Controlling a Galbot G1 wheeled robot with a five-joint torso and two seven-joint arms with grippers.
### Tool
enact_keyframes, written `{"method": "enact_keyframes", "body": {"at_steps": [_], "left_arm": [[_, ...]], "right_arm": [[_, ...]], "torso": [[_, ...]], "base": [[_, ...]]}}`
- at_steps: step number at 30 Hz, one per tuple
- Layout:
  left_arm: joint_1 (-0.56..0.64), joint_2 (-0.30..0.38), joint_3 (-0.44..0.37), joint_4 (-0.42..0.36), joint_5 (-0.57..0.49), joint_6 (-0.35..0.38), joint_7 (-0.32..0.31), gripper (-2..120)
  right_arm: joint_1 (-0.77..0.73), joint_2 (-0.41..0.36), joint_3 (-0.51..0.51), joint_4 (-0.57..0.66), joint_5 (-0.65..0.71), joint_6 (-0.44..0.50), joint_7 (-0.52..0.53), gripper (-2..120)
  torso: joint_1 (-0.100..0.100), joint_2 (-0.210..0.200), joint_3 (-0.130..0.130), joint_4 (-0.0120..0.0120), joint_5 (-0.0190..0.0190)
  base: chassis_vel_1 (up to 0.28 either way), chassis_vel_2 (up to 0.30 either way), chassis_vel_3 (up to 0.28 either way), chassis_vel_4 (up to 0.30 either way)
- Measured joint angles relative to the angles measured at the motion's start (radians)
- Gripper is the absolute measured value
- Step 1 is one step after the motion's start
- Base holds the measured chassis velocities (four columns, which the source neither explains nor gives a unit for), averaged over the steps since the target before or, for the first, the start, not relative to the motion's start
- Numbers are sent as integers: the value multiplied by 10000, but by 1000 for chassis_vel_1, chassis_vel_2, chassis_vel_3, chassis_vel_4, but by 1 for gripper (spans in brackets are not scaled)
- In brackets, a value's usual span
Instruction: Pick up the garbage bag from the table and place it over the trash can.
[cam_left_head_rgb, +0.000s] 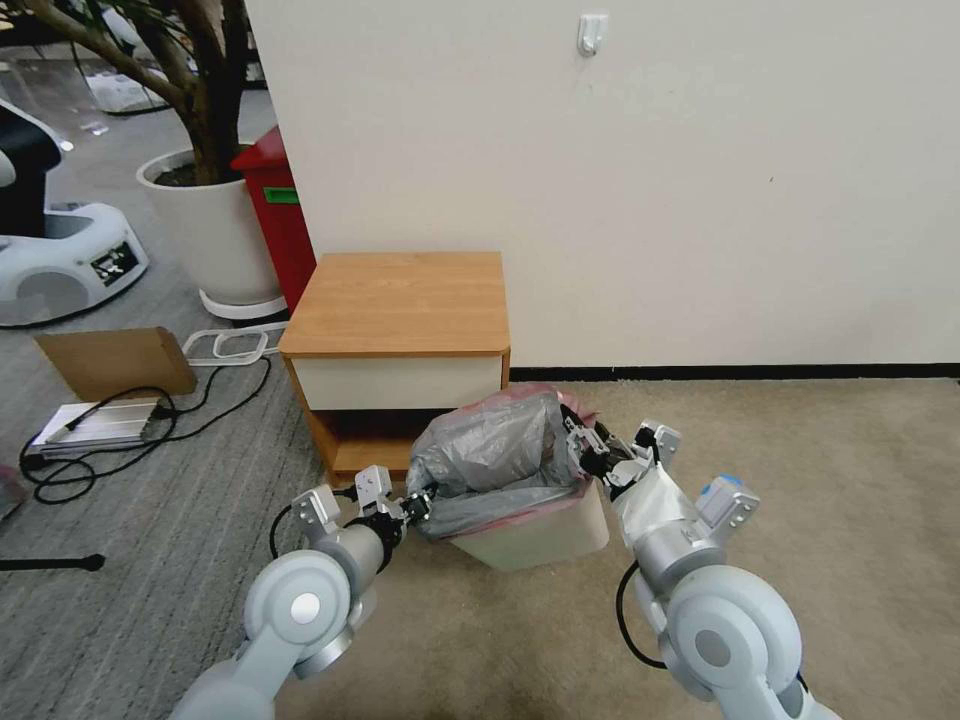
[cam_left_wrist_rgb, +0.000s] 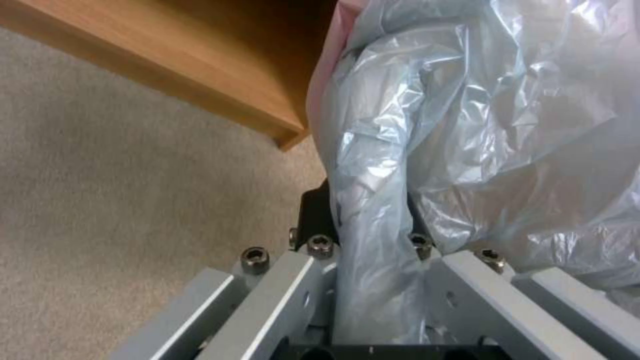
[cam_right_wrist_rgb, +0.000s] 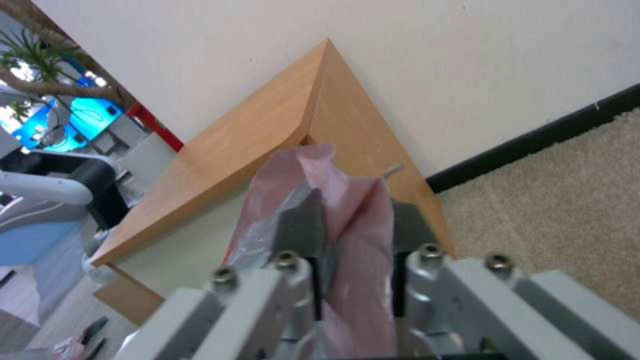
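The cream-white trash can (cam_left_head_rgb: 545, 537) stands on the carpet in front of the table (cam_left_head_rgb: 400, 300). The grey garbage bag (cam_left_head_rgb: 495, 450) bulges over the can's mouth, and its pinkish rim lies along the can's near edge. My left gripper (cam_left_head_rgb: 420, 505) is shut on the bag's left side; in the left wrist view a twist of bag (cam_left_wrist_rgb: 480, 125) runs between the fingers of that gripper (cam_left_wrist_rgb: 370, 235). My right gripper (cam_left_head_rgb: 590, 458) is closing on the bag's right edge. In the right wrist view the pink rim (cam_right_wrist_rgb: 347, 200) is between that gripper's fingers.
The wall rises behind the table, with a black baseboard (cam_left_head_rgb: 750, 372) along the floor. To the left stand a red bin (cam_left_head_rgb: 275, 210) and a white plant pot (cam_left_head_rgb: 215, 235). A cardboard piece (cam_left_head_rgb: 115, 360) and cables (cam_left_head_rgb: 100, 440) lie on the grey carpet.
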Motion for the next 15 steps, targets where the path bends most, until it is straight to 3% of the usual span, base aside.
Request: {"method": "enact_keyframes", "body": {"at_steps": [1,4,15], "left_arm": [[0,0,0,0,0,0,0,3],[11,-30,40,30,24,-5,4,3],[133,-48,157,36,236,-4,258,3]], "right_arm": [[0,0,0,0,0,0,0,15],[-10,10,33,0,-60,10,-15,0],[108,-98,231,-23,-9,41,58,0]], "torso": [[0,0,0,0,0],[0,0,0,0,0],[0,0,0,0,1]], "base": [[0,0,0,0],[0,0,0,0],[0,0,0,0]]}}
